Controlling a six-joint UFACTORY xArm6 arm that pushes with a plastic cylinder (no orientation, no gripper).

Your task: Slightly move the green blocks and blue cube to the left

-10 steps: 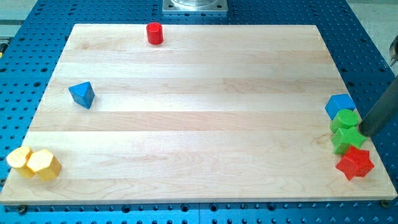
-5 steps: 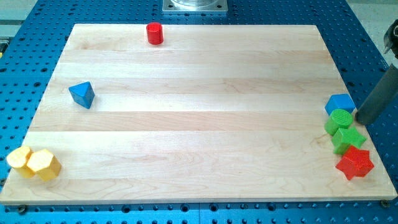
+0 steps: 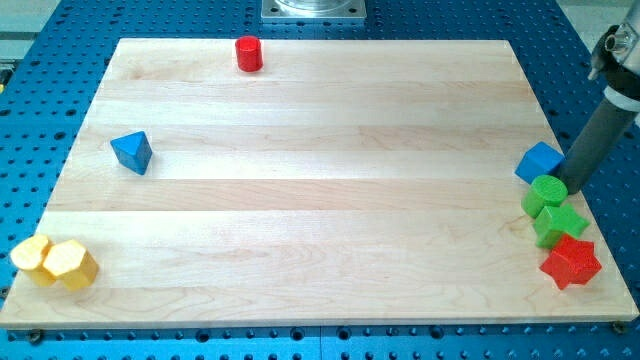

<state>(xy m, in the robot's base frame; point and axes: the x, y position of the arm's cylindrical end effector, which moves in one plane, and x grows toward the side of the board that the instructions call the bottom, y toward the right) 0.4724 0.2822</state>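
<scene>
The blue cube sits near the board's right edge. Just below it is a green cylinder, and below that a green star-shaped block. The dark rod comes down from the view's upper right; my tip rests right of the blue cube and the green cylinder, touching or nearly touching both.
A red star-shaped block lies just below the green star. A blue triangular block lies at the left. A red cylinder stands at the top edge. Two yellow blocks sit at the bottom left corner of the wooden board.
My tip has moved toward the view's top and left along the right edge. The blue cube has slid slightly up and left; the green cylinder shifted a little left.
</scene>
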